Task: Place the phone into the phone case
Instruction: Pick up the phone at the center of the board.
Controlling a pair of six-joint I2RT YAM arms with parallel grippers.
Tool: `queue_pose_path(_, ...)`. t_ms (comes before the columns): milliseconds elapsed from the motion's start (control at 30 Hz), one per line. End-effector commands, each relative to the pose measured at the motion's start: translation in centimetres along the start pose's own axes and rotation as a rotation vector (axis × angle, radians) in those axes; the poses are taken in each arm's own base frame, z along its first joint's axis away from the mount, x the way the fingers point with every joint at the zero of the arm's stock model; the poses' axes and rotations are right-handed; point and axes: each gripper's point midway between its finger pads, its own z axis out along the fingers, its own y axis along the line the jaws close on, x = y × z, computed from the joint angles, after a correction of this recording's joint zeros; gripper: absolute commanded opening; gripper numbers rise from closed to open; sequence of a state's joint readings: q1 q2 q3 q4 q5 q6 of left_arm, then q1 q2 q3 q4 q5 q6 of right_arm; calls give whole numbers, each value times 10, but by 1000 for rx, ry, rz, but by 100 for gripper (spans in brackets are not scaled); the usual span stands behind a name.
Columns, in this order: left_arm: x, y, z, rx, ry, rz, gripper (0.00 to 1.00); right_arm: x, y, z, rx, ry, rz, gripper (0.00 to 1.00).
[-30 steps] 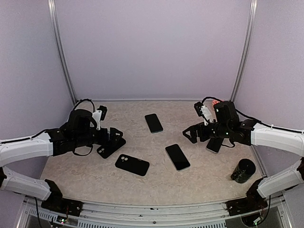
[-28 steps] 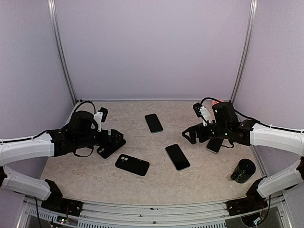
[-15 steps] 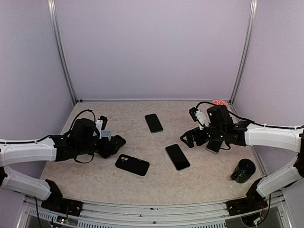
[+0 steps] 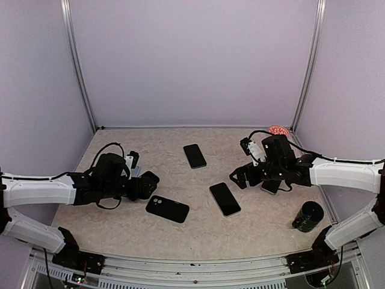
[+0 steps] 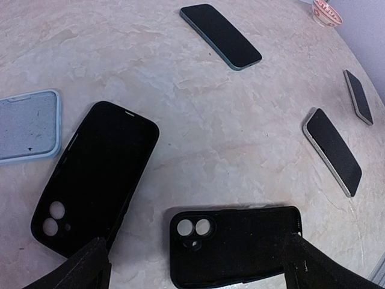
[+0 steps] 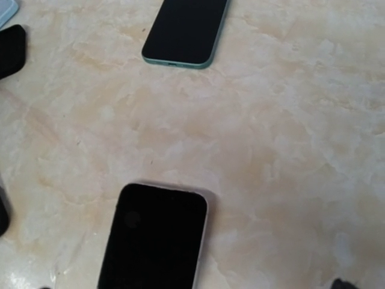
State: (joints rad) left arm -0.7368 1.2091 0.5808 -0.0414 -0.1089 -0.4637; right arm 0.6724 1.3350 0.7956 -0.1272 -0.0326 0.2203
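Observation:
A black phone case [image 4: 167, 209] [image 5: 234, 244] lies open side up on the table, camera holes to the left. My left gripper [image 4: 144, 180] [image 5: 197, 251] hovers over it, open, a finger on either side of the case's ends and not touching. A white-edged phone [image 4: 225, 198] [image 6: 156, 238] lies screen up in the middle. My right gripper [image 4: 240, 176] [image 6: 174, 259] hangs open just above and right of that phone, empty, with only its fingertip edges showing in the right wrist view.
A second black case [image 5: 96, 177] and a light blue case [image 5: 27, 123] lie by the left arm. A green-edged phone [image 4: 194, 155] [image 6: 186, 30] lies further back, another phone [image 4: 271, 185] under the right arm. A black cylinder [image 4: 308, 217] stands near right; a pink bowl [image 4: 278, 129] far right.
My left gripper has lowered toward the black case with the camera holes. My right gripper has lowered a little. Both stayed open.

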Motion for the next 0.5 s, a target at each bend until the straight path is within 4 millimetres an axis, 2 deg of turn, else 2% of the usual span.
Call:
queue_pose_path(0,9,-2,10,4,28,30,97,9,2,4,2,20,-22,100)
queue_pose_path(267,24,-6,30,28,78,33,90,17,0,12,14,47,-25,100)
queue_pose_path(467,34,-10,40,46,103,38,89,30,5,26,10,96,-25,100)
